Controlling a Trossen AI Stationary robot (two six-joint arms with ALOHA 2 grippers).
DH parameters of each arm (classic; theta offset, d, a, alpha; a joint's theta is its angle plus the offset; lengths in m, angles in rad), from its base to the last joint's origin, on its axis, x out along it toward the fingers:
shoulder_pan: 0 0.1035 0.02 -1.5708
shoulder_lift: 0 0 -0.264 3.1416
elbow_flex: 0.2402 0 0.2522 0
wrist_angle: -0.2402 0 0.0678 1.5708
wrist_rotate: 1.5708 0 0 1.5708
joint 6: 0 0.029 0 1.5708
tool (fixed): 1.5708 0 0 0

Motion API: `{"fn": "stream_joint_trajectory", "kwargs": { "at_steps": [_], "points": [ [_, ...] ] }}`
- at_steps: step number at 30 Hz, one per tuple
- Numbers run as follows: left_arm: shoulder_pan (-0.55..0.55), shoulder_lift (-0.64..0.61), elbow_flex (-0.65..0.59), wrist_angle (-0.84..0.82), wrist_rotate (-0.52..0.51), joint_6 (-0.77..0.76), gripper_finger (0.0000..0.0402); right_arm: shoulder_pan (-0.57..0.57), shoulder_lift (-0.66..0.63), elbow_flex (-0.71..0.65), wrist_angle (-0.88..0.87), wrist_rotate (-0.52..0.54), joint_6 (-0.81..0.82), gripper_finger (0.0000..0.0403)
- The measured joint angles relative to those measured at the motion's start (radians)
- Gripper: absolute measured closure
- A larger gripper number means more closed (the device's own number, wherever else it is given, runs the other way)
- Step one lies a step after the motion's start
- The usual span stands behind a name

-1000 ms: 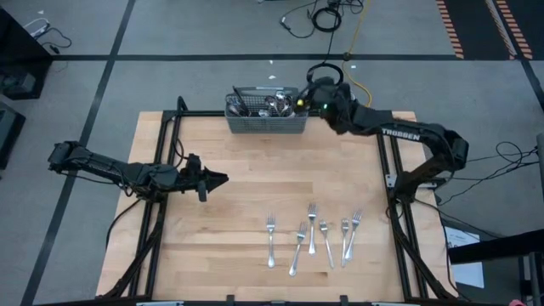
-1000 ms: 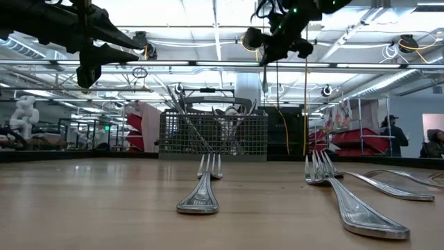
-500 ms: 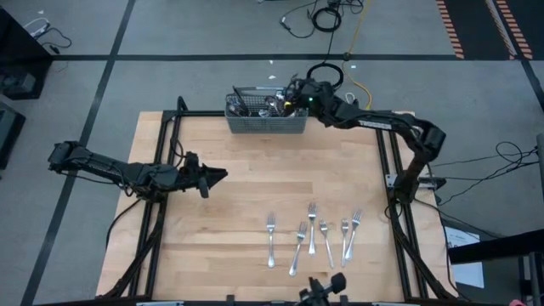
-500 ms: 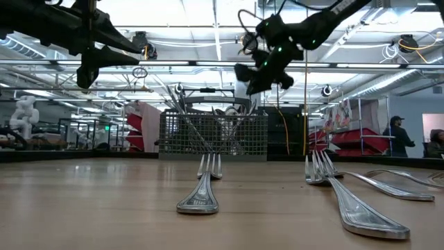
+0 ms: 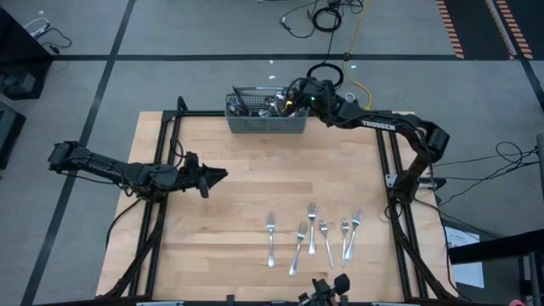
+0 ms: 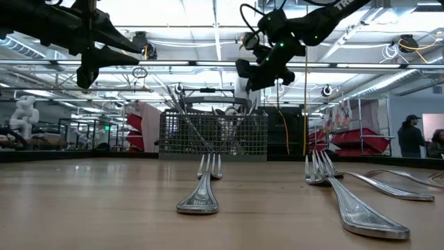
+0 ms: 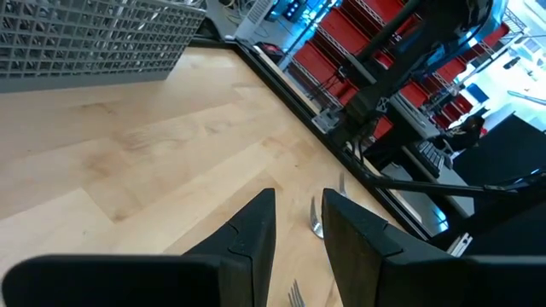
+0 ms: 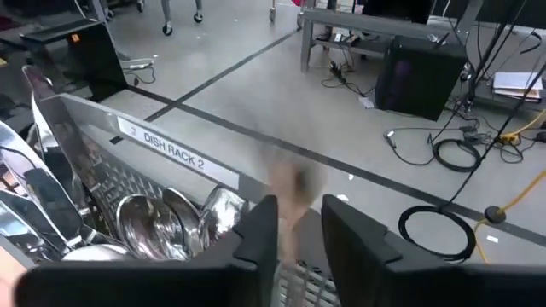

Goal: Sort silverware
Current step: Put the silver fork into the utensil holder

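Right gripper over grey wire-mesh cutlery basket, fingers slightly apart, empty, left gripper well clear of basket, slightly apart, six shiny silver metal forks on wooden table.

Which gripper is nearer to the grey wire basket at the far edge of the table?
The right. The right gripper hovers just above the basket's right end. The left gripper hangs over bare table, well toward the left side and apart from it.

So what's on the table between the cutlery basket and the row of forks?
Nothing: in the high view, only bare wood separates the wire-mesh basket from the forks.
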Motion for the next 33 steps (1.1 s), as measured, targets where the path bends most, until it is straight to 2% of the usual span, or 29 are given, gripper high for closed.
{"fn": "stream_joint_trajectory", "kwargs": {
  "at_steps": [8, 12, 15, 19, 22, 27, 30, 33],
  "points": [
    [0.000, 0.000, 0.000, 0.000, 0.000, 0.000, 0.0297, -0.005, -0.039, 0.000, -0.136, -0.007, 0.028, 0.0283],
    [0.000, 0.000, 0.000, 0.001, 0.013, 0.000, 0.0297, 0.027, -0.204, 0.000, -0.259, -0.039, -0.035, 0.0284],
    [0.000, 0.000, 0.000, 0.001, 0.031, -0.001, 0.0297, 0.087, -0.380, 0.002, -0.486, -0.068, 0.009, 0.0287],
    [0.000, 0.000, 0.000, 0.009, 0.034, -0.001, 0.0297, 0.245, -0.561, 0.002, -0.957, -0.123, 0.284, 0.0294],
    [0.000, 0.000, 0.000, 0.008, 0.034, 0.000, 0.0297, 0.460, -0.643, -0.043, -1.171, -0.131, 0.591, 0.0300],
    [0.000, 0.000, 0.000, 0.008, 0.034, 0.000, 0.0297, 0.868, -0.696, -0.210, -1.174, -0.048, 1.151, 0.0309],
    [0.000, 0.000, 0.000, 0.008, 0.035, -0.001, 0.0297, 1.048, -0.637, -0.304, -1.078, -0.024, 1.410, 0.0313],
    [0.000, 0.000, 0.000, 0.012, 0.059, -0.001, 0.0297, 1.181, -0.521, -0.326, -1.047, -0.022, 1.605, 0.0320]
  ]
}}
